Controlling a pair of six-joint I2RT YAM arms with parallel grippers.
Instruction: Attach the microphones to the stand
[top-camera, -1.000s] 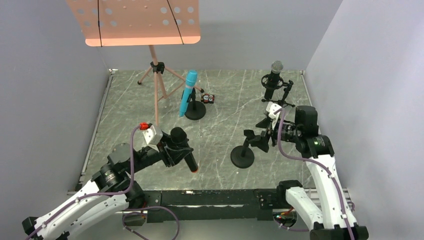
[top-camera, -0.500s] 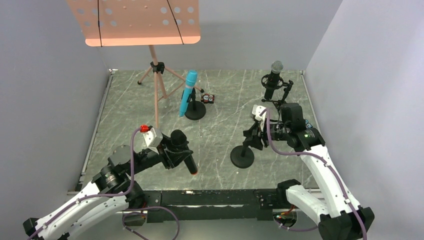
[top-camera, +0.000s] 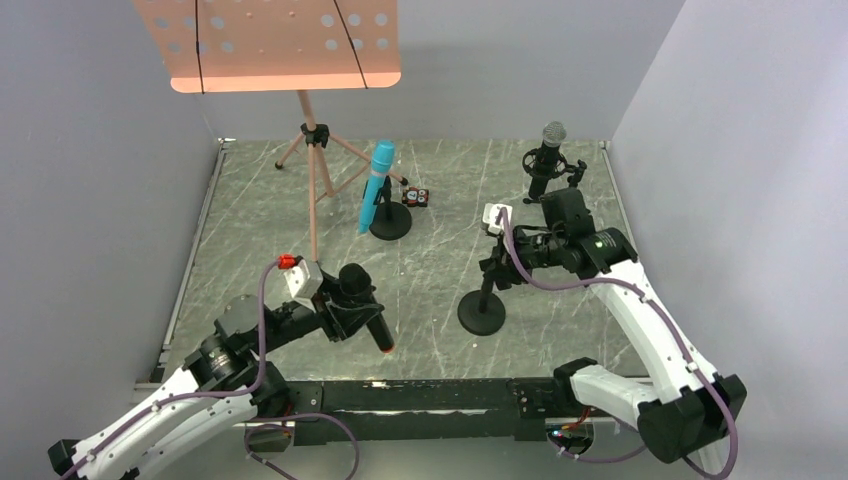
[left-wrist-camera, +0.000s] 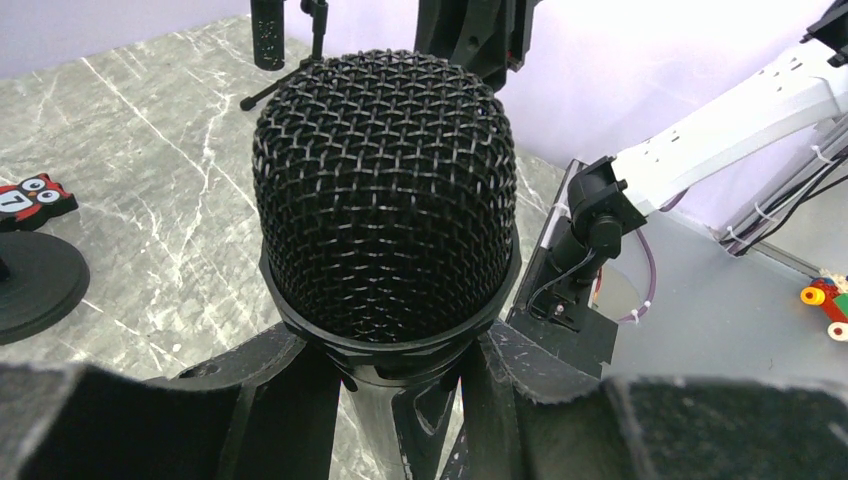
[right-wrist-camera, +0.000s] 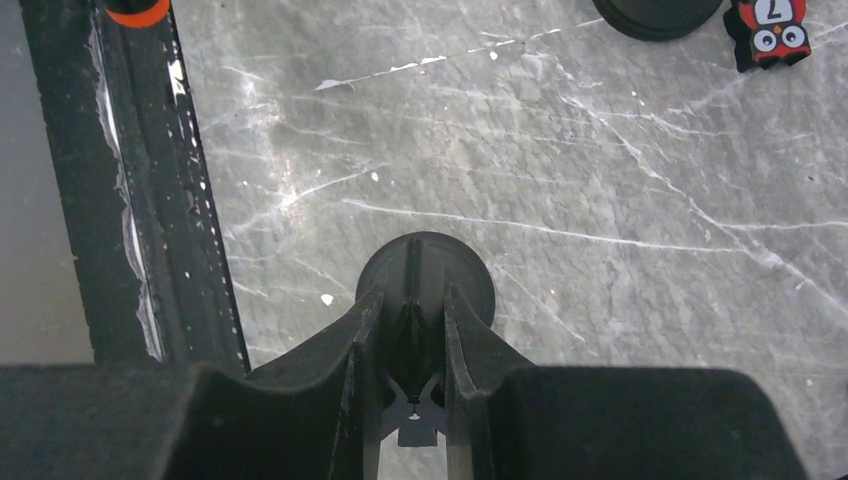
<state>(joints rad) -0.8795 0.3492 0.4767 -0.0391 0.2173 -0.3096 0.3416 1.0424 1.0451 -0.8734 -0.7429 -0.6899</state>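
**Third microphone, ready for mounting.** Left gripper (top-camera: 352, 310) is holding the black microphone with the orange end (top-camera: 366, 312) at near left, its fingers part-closed around the body. Right gripper (top-camera: 497, 268) is pinching the post of the empty stand (top-camera: 481, 314), fingers narrow. The blue microphone (top-camera: 376, 186) and silver-headed microphone (top-camera: 547, 152) are sitting mounted at the back. For a clean fit, the right should be steadying the post while the left is aligning the orange end with the holder, then pressing along its axis.
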